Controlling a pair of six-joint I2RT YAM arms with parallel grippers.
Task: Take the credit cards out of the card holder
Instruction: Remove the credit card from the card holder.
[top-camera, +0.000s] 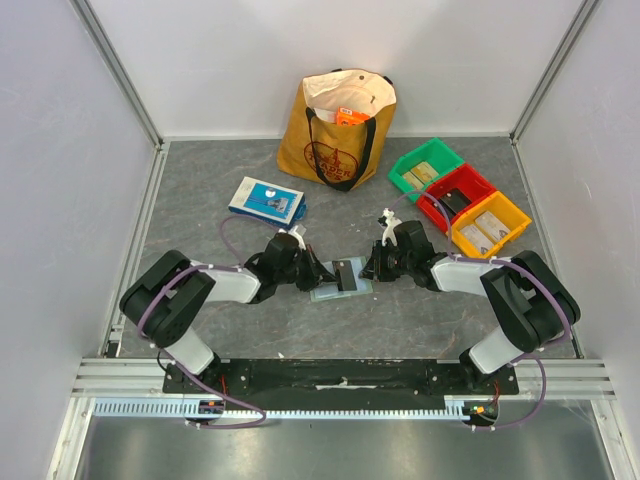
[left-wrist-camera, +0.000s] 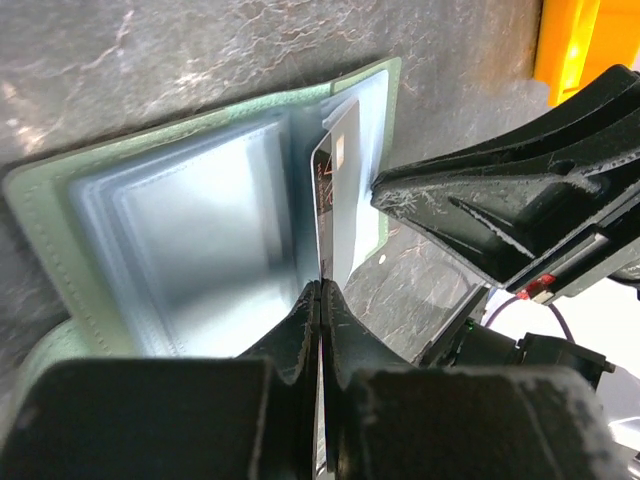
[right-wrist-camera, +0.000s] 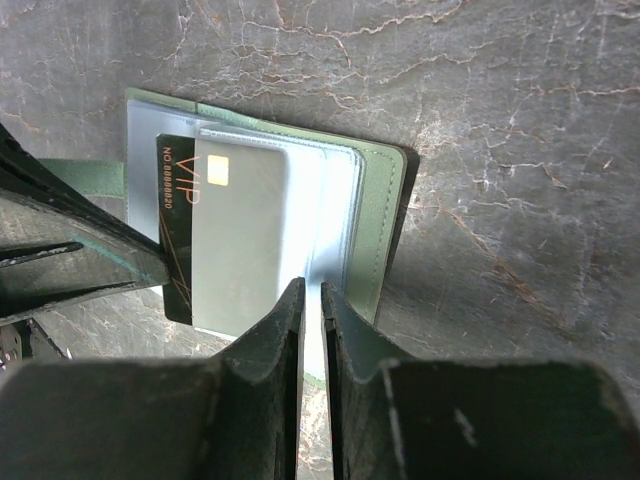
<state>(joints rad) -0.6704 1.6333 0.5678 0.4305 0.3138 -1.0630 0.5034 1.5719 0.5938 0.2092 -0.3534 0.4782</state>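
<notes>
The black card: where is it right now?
In the top view the black card sits mid-table between the two hands, over the open green card holder; the left hand pinches its edge, while the right hand grips the holder beside it.

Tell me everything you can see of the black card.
The black card is thin, glossy, stiff-looking, with gold VIP lettering, a number and a chip. It sits partly drawn out of the card holder's clear pockets, the lettered end bare, where the left gripper's jaws are shut on it.
</notes>
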